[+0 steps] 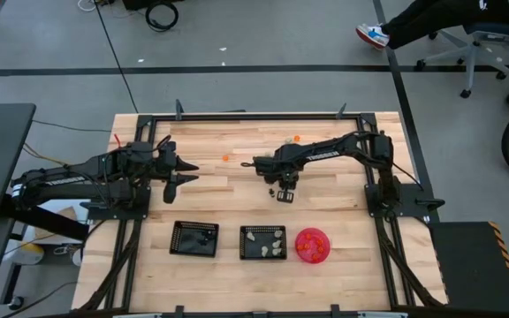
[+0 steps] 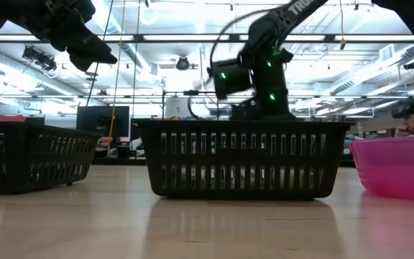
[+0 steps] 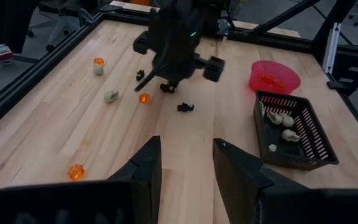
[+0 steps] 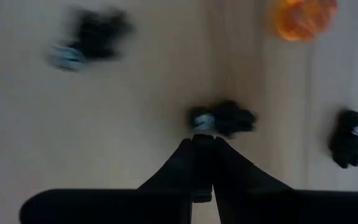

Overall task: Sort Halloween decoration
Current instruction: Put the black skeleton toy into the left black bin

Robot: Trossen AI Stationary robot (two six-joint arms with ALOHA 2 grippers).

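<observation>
Left to right: the left gripper (image 1: 186, 172) waits with fingers apart, loose orange trinkets (image 3: 75, 172) ahead of it. The right gripper (image 4: 202, 144), fingers pinched nearly together, tips at a black trinket (image 4: 224, 119). Below it, the black trays (image 1: 194, 238) and pink bowl (image 1: 313, 246) hold some pieces. Sorting looks roughly half done.

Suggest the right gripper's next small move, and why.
Probably a short, slow lift. The right gripper looks shut, its tips right at a black trinket. Whether the trinket is actually pinched is unclear, and a small lift would show that before any carry.
</observation>
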